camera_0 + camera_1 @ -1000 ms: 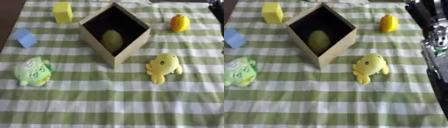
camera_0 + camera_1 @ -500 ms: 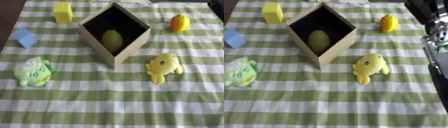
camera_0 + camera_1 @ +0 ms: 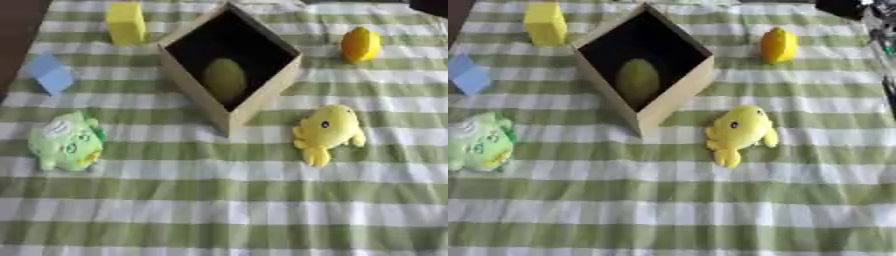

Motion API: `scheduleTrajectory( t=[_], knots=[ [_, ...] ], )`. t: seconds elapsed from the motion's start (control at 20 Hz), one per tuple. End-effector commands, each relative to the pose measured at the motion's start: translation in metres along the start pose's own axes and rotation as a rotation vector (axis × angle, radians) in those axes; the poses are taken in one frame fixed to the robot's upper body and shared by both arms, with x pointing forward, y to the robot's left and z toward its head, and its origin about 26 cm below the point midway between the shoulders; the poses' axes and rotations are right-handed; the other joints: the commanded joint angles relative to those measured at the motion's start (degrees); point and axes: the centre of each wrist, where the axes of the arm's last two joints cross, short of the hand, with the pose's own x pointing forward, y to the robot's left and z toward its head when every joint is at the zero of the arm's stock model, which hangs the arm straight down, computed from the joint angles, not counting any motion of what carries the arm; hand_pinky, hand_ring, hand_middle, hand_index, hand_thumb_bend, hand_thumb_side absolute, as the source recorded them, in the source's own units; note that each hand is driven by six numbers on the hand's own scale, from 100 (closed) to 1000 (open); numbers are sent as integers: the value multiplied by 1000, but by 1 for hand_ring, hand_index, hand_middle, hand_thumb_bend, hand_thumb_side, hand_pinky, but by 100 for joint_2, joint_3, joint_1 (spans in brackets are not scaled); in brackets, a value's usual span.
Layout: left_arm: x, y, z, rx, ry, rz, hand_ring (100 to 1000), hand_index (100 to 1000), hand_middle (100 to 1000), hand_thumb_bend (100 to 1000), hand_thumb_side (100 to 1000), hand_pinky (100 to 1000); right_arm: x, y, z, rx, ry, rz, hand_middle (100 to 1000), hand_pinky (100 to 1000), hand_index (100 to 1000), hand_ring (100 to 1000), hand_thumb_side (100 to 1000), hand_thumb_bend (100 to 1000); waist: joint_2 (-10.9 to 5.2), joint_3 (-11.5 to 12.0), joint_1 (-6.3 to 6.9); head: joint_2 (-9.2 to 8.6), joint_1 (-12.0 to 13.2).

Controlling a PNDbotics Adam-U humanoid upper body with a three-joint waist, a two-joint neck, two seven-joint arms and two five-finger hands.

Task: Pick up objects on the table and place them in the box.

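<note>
An open cardboard box (image 3: 262,97) stands at the upper middle of the striped cloth, and a yellow-green oval object (image 3: 225,78) lies inside it. A yellow plush toy (image 3: 326,131) lies just right of the box's near corner. At the left lies a green plush toy (image 3: 64,143). A yellow block (image 3: 126,22) stands at the top left, with a blue block (image 3: 51,74) below it. At the upper right is a small yellow rounded object (image 3: 360,44). Only a black and silver part of my right arm (image 3: 877,25) and hand shows, at the top right edge. My left hand is not visible.
The green and white striped cloth (image 3: 227,210) covers the table. A dark strip of bare table (image 3: 17,30) shows at the upper left edge. The wide band of cloth nearest me carries no objects.
My right arm has drawn back up and out along the right edge of the right eye view. The objects on the cloth have not moved.
</note>
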Motion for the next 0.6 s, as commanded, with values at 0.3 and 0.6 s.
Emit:
scheduleTrajectory(
  t=[0.3,0.6],
  knots=[
    [6,3,-4,-25,-23,-13,772,879,697,100,758,786,-30,-16,-16,287,8,126,898,949,908,990,309,100,-1110,-9,-30,-11,-32],
    [6,3,-4,-30,-22,-10,773,877,697,100,758,786,-29,-15,-20,377,-30,135,895,950,905,992,100,100,-1111,-18,-27,-49,-30]
  ],
)
